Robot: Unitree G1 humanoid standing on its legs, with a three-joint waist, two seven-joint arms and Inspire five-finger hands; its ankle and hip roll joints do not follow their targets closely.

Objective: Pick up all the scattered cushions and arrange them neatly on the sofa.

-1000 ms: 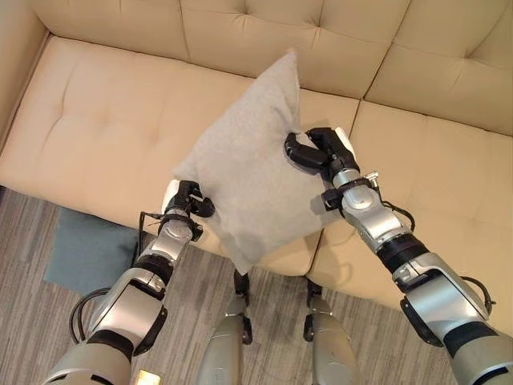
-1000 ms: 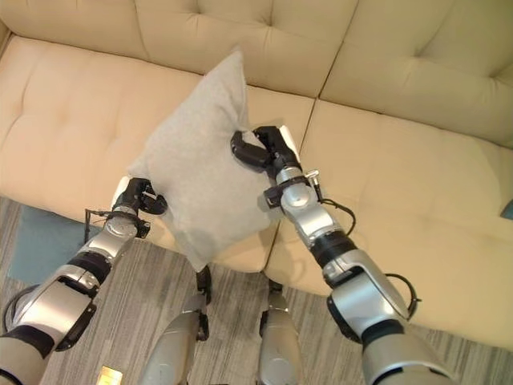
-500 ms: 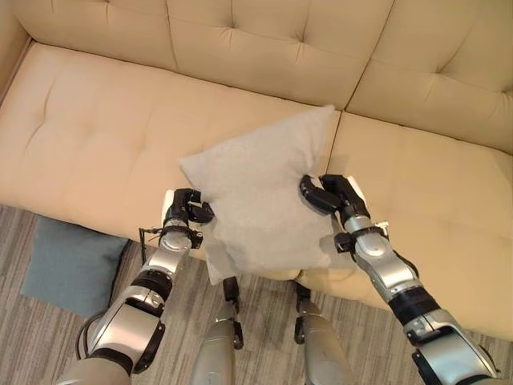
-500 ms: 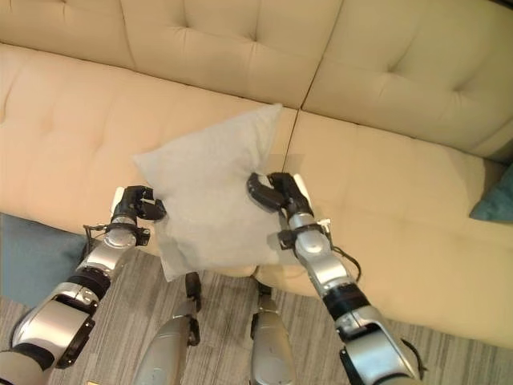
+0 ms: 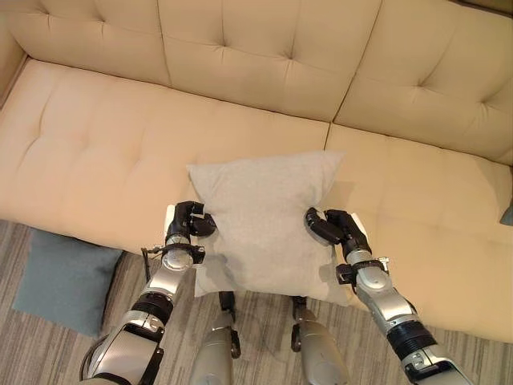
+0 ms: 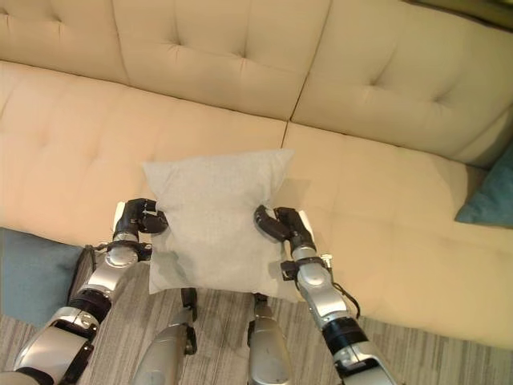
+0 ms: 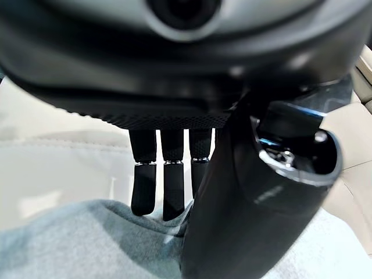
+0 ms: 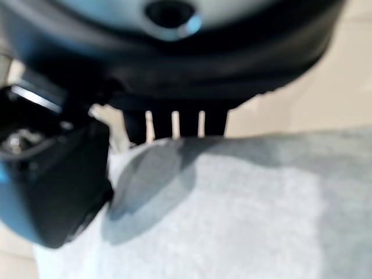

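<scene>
A light grey cushion [image 5: 260, 220] is held up by both hands over the front edge of the tan sofa [image 5: 104, 136], near the seam between two seat pads. My left hand [image 5: 189, 222] pinches its left edge and my right hand [image 5: 330, 228] grips its right edge. In the left wrist view the fingers [image 7: 164, 180] curl over the grey cloth [image 7: 87, 244]. In the right wrist view the fingers [image 8: 174, 125] reach past the cushion's edge [image 8: 232, 203]. A dark teal cushion [image 5: 64, 277] lies on the floor by the sofa's front, to my left.
Another teal cushion [image 6: 490, 196] rests on the sofa seat at the far right. The floor is striped grey carpet [image 5: 32, 353]. The sofa's seat stretches bare to the left and right of the grey cushion.
Both hands have turned the grey cushion from a tilted pose to level, still held above the seat's front edge. The camera has tipped, shifting the whole scene.
</scene>
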